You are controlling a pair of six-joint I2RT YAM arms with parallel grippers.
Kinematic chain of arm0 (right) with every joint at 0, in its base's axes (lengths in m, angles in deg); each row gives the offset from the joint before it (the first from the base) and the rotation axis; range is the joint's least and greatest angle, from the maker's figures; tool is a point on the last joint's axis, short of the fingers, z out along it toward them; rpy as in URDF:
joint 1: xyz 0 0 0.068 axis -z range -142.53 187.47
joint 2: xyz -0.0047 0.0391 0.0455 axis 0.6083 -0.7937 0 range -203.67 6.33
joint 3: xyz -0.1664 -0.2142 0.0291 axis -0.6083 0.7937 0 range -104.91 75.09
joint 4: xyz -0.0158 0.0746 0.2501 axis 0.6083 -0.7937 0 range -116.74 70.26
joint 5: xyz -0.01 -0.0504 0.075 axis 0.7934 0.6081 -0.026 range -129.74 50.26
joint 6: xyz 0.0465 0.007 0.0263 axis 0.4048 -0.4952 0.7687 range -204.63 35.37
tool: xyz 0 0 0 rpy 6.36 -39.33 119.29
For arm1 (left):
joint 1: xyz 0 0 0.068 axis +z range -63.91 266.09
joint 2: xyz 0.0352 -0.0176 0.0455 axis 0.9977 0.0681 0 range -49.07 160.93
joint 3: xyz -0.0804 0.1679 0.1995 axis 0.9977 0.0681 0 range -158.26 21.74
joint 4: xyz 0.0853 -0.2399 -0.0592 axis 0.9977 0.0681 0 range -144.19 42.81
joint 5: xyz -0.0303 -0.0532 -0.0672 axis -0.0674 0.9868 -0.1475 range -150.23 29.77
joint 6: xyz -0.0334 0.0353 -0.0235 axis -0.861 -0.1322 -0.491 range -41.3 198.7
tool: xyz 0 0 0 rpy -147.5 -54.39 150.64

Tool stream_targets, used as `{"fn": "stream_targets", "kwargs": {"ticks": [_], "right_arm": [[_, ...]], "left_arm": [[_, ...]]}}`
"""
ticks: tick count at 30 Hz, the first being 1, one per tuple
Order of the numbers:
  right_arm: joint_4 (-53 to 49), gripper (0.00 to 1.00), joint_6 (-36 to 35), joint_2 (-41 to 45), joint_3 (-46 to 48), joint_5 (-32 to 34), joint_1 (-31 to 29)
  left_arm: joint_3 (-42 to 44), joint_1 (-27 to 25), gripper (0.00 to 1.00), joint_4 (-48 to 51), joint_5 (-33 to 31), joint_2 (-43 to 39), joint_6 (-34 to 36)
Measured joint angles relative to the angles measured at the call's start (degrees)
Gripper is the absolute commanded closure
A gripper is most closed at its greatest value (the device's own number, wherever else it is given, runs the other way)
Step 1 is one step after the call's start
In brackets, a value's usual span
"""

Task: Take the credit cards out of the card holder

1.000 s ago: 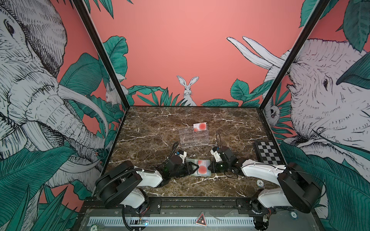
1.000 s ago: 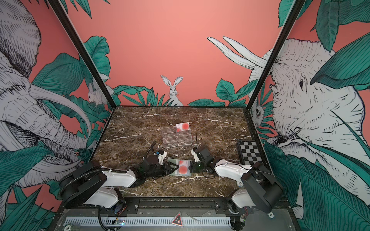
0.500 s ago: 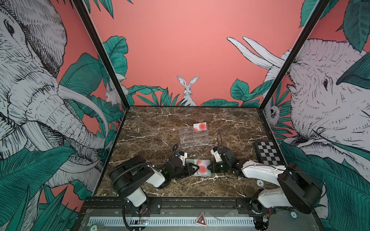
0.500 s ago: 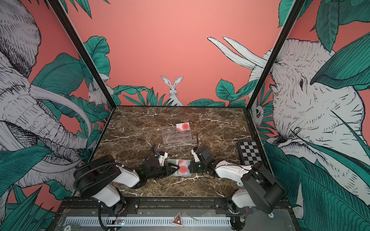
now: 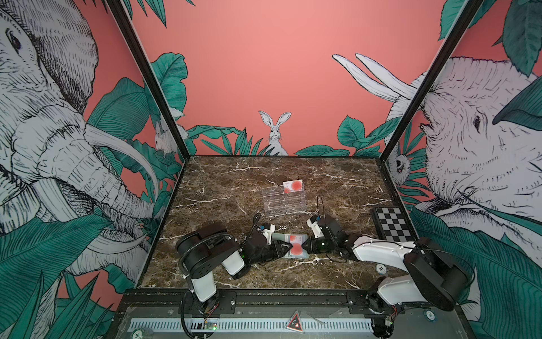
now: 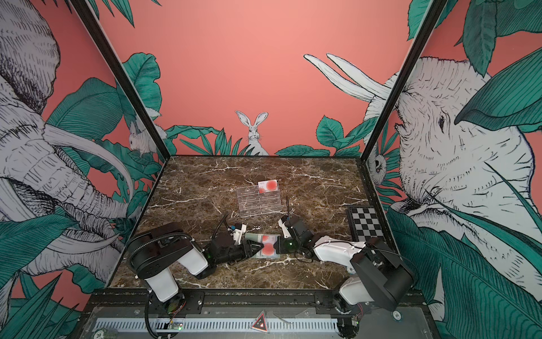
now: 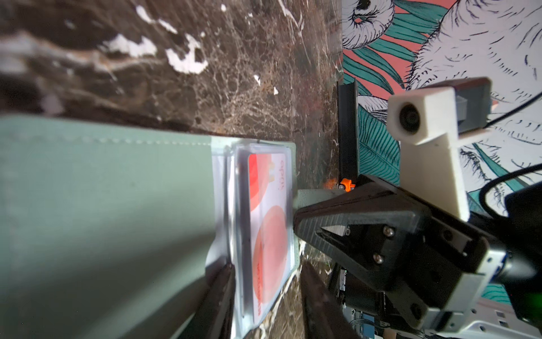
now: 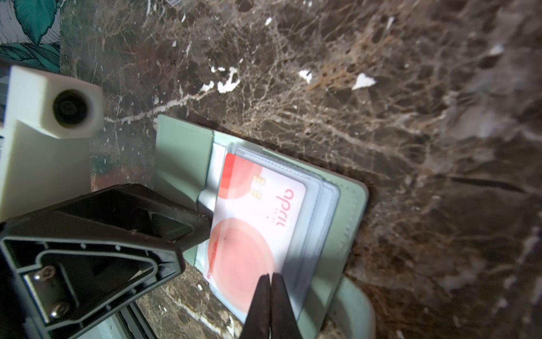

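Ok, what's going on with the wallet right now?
Both arms meet at the open card holder. The right pincer is shut, its tips over the sleeved credit card, seemingly pinning it down. The left pincer has its jaws apart on either side of that card's end, not yet gripping. The card is still in its sleeve; another card already sits on the clear stand farther back.

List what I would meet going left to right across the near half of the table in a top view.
left gripper → card holder → right gripper → checkered board
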Motion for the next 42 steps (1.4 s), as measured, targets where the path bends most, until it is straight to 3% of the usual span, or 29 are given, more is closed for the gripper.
{"fn": "stream_targets", "kwargs": {"ticks": [26, 42], "right_arm": [[3.8, 1.0, 1.3, -2.3, 0.4, 0.3, -1.2], [5.4, 1.0, 1.2, -3.1, 0.4, 0.3, -1.7]], "left_arm": [[0.4, -0.2, 0.75, -7.5, -0.1, 5.3, -1.3], [0.5, -0.4, 0.99, -9.0, -0.1, 5.5, -2.5]]}}
